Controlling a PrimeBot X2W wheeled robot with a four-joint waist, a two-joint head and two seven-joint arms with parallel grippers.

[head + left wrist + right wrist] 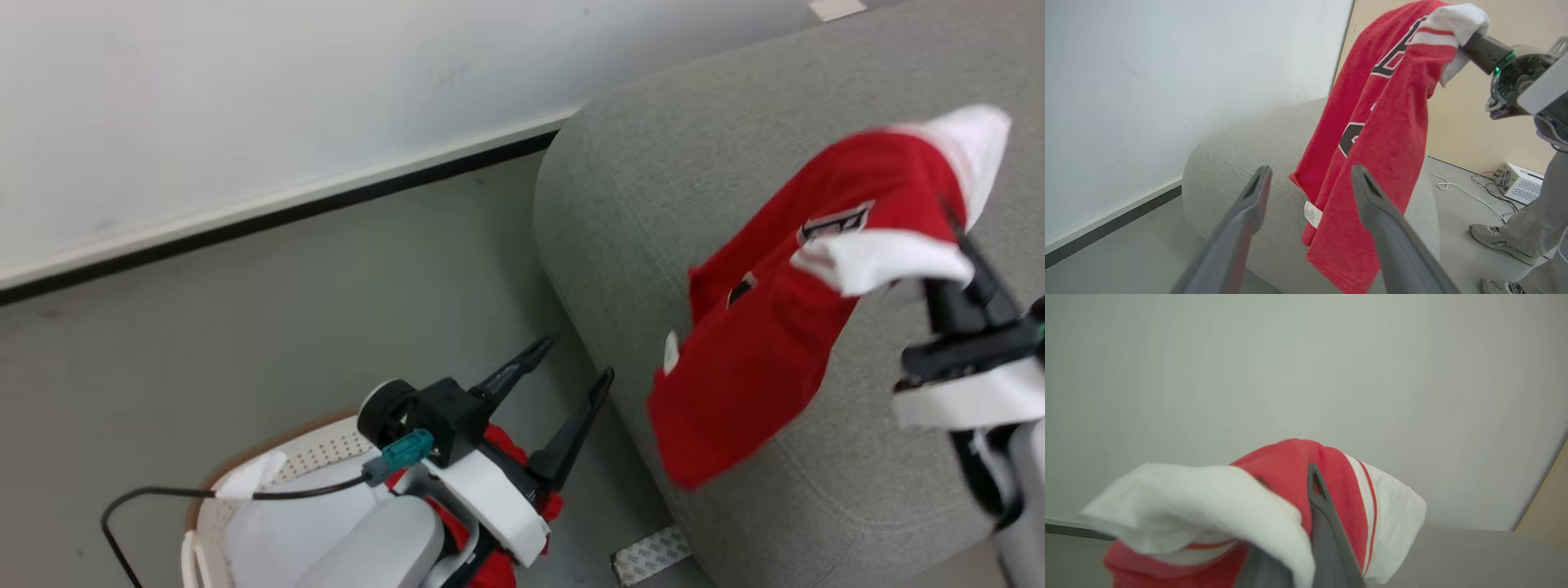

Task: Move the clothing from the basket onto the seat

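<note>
Transfer step in hand; my right gripper holds the shirt pinched at its white-trimmed end, hanging over the seat at right; left gripper stands wide open, empty, above the basket at near left, where more red cloth lies; next, I judge, lower onto the seat and release.

Right gripper tips buried in clothing. Basket cut by bottom edge, part hidden behind left arm. Label print too small. Person cut at edge.
</note>
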